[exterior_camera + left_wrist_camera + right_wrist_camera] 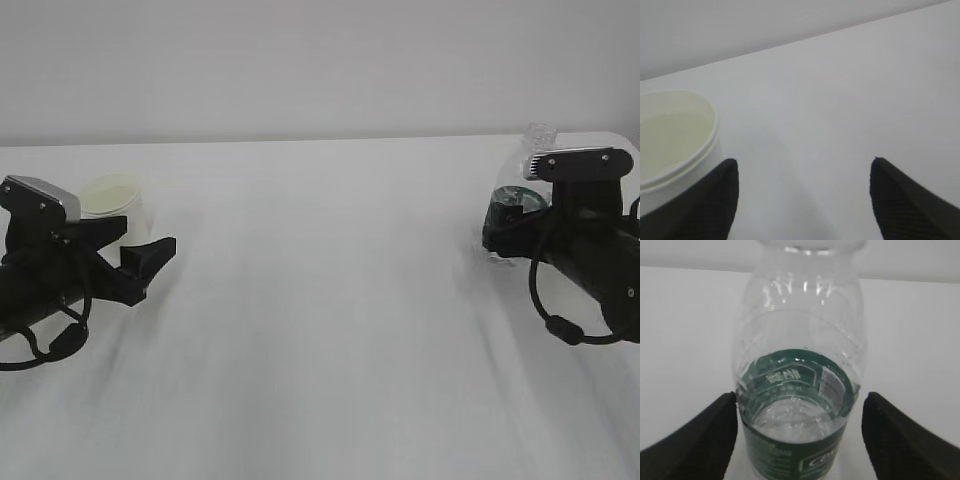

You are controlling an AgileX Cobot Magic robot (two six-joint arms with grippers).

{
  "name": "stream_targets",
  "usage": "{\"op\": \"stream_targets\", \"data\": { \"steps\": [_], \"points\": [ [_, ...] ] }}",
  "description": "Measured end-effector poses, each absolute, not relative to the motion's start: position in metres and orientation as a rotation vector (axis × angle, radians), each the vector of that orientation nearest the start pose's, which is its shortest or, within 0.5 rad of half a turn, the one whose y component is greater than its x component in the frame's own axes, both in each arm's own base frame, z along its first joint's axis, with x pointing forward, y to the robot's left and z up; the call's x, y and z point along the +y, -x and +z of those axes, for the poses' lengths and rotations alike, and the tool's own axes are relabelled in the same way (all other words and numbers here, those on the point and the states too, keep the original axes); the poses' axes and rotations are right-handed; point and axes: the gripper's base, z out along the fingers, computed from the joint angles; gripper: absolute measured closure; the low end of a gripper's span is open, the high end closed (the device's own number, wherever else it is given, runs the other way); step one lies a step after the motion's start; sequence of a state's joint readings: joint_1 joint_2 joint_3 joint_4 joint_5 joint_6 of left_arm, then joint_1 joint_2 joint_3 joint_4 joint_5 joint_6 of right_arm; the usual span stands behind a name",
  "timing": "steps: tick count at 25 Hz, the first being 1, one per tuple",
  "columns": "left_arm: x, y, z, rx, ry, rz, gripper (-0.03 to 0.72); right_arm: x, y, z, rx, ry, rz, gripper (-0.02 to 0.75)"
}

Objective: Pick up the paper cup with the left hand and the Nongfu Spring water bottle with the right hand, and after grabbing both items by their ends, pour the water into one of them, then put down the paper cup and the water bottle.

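Plain white tabletop point(330, 330), pale, apparently bare wall point(300, 60)

A plain white surface point(320, 330) fills the near scene; at its far edge rises a bare pale grey wall point(320, 60), evenly lit.

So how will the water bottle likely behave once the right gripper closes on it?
The water bottle has thin, clear ribbed walls, so it will probably dent under a squeeze. It looks mostly empty, so likely light and easy to tip. With no cap visible, tilting could spill.
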State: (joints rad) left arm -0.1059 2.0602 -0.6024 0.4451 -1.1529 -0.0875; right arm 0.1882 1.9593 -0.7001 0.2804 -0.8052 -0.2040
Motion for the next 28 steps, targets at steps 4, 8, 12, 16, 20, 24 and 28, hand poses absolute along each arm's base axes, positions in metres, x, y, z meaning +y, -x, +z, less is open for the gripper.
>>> {"op": "stream_targets", "data": {
  "steps": [4, 8, 12, 16, 20, 24, 28],
  "points": [
    [-0.069, -0.314, 0.095, 1.750, -0.472, -0.368, 0.101, 0.045, -0.332, 0.119, 1.945, 0.058, -0.077, 0.149],
    [-0.069, -0.312, 0.100, 1.738, -0.472, -0.366, 0.101, 0.044, -0.327, 0.128, 1.925, 0.056, -0.075, 0.149],
    [-0.069, -0.308, 0.104, 1.736, -0.470, -0.364, 0.101, 0.042, -0.320, 0.129, 1.930, 0.057, -0.077, 0.149],
    [-0.068, -0.302, 0.108, 1.735, -0.467, -0.363, 0.101, 0.041, -0.312, 0.129, 1.942, 0.064, -0.078, 0.149],
    [-0.067, -0.293, 0.115, 1.729, -0.465, -0.361, 0.101, 0.041, -0.303, 0.134, 1.934, 0.089, -0.072, 0.149],
    [-0.064, -0.281, 0.121, 1.732, -0.455, -0.339, 0.101, 0.040, -0.294, 0.137, 1.935, 0.097, -0.070, 0.149],
    [-0.056, -0.274, 0.126, 1.733, -0.412, -0.259, 0.101, 0.038, -0.287, 0.137, 1.934, 0.099, -0.074, 0.149]
  ]
}}
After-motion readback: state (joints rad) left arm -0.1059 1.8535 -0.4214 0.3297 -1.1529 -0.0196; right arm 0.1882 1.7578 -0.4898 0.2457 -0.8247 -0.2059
